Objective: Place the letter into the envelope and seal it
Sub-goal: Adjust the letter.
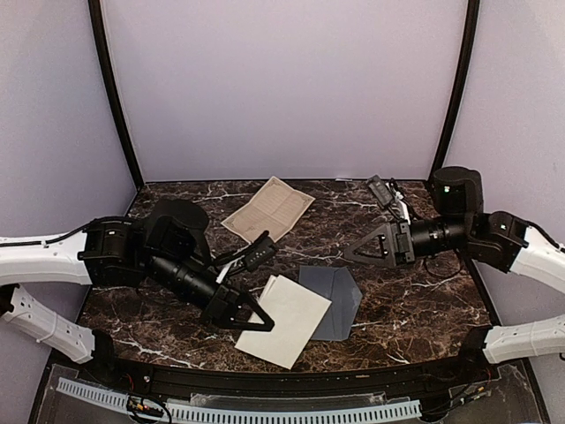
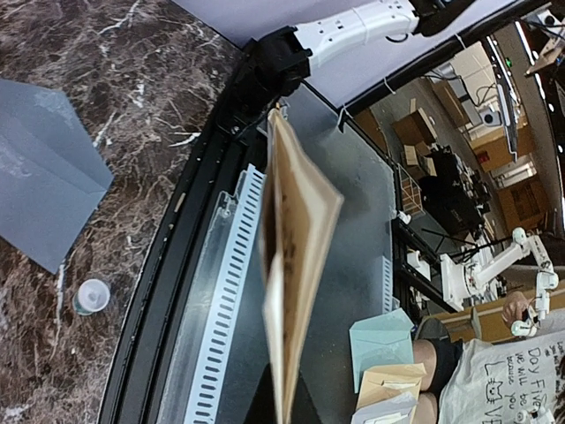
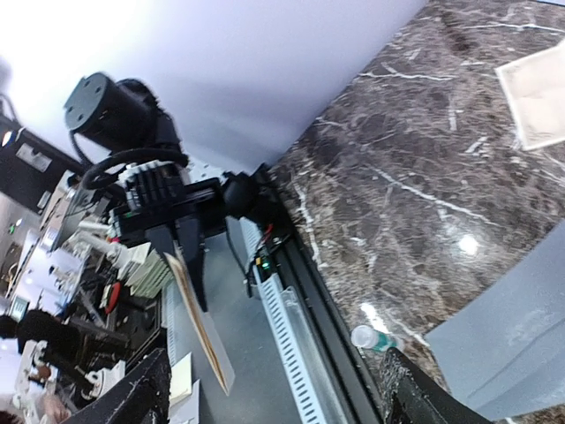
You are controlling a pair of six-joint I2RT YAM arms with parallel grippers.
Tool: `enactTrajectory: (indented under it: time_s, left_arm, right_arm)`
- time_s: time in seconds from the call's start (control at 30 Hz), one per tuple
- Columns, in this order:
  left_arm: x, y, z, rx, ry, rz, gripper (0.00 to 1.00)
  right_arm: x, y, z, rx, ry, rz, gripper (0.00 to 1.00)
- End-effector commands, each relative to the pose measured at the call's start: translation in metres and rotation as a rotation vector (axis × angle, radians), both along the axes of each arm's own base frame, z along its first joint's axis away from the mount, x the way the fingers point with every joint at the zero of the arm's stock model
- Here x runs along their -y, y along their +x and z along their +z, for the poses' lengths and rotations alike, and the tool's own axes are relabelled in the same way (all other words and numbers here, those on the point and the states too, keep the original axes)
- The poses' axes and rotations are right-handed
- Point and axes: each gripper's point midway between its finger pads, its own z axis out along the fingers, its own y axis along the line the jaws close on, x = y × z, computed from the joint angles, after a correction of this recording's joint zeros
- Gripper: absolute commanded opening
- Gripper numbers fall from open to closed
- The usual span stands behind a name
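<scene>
My left gripper (image 1: 256, 314) is shut on the edge of the letter (image 1: 287, 320), a folded cream sheet held high above the table's front. In the left wrist view the letter (image 2: 296, 265) shows edge-on, running up from the jaws. The slate-grey envelope (image 1: 335, 300) lies flat right of the letter, its flap open toward the right; it also shows as the envelope (image 2: 40, 185) and the envelope (image 3: 521, 340). My right gripper (image 1: 353, 252) hovers open and empty above the envelope's far side. Its fingers (image 3: 132, 393) stand wide apart.
A tan printed sheet (image 1: 269, 208) lies at the back centre of the marble table (image 1: 415, 300). A small white-capped bottle (image 2: 91, 296) stands near the front edge by the envelope, seen too as the bottle (image 3: 375, 338). A perforated white rail (image 1: 265, 411) runs below the front edge.
</scene>
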Motion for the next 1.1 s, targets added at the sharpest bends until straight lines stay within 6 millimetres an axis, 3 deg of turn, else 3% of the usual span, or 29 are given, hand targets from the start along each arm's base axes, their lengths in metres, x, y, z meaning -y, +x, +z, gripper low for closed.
enactTrajectory:
  time_s: [0.0,0.13,0.3,0.4,0.57,0.63,0.7,0.77,0.87,0.93,1.07]
  left_arm:
    - [0.016,-0.015,0.018,0.026,-0.055,-0.094,0.00]
    - [0.022,-0.018,0.018,0.025,-0.054,-0.117,0.00]
    - [0.023,-0.018,0.016,0.023,-0.044,-0.118,0.00]
    - [0.023,-0.018,0.015,0.022,-0.041,-0.115,0.00]
    - [0.023,-0.015,0.014,0.036,-0.036,-0.094,0.00]
    - [0.023,-0.009,0.015,0.063,-0.041,-0.060,0.15]
    - [0.022,0.004,0.019,0.108,-0.052,0.017,0.48]
    - [0.020,0.021,0.027,0.157,-0.076,0.121,0.59]
    - [0.014,0.049,0.052,0.204,-0.183,0.308,0.65]
    - [0.005,0.060,0.059,0.201,-0.260,0.405,0.70]
    - [-0.012,0.065,0.094,0.162,-0.467,0.504,0.75]
  right_arm:
    - [-0.025,-0.044,0.023,0.007,0.121,0.201,0.78]
    - [-0.049,-0.076,0.017,-0.006,0.115,0.316,0.79]
    - [-0.070,-0.095,0.007,-0.013,0.080,0.393,0.71]
    - [-0.077,-0.100,0.006,-0.016,0.091,0.419,0.48]
    - [-0.082,-0.094,0.002,-0.009,0.085,0.385,0.00]
    - [-0.081,-0.089,0.002,0.006,0.087,0.349,0.00]
    - [-0.078,-0.082,0.007,0.036,0.101,0.292,0.00]
    - [-0.073,-0.073,0.017,0.063,0.141,0.224,0.00]
    - [-0.062,-0.059,0.045,0.118,0.269,0.101,0.00]
    - [-0.052,-0.050,0.062,0.150,0.357,0.022,0.00]
    - [-0.034,-0.029,0.088,0.208,0.466,-0.143,0.00]
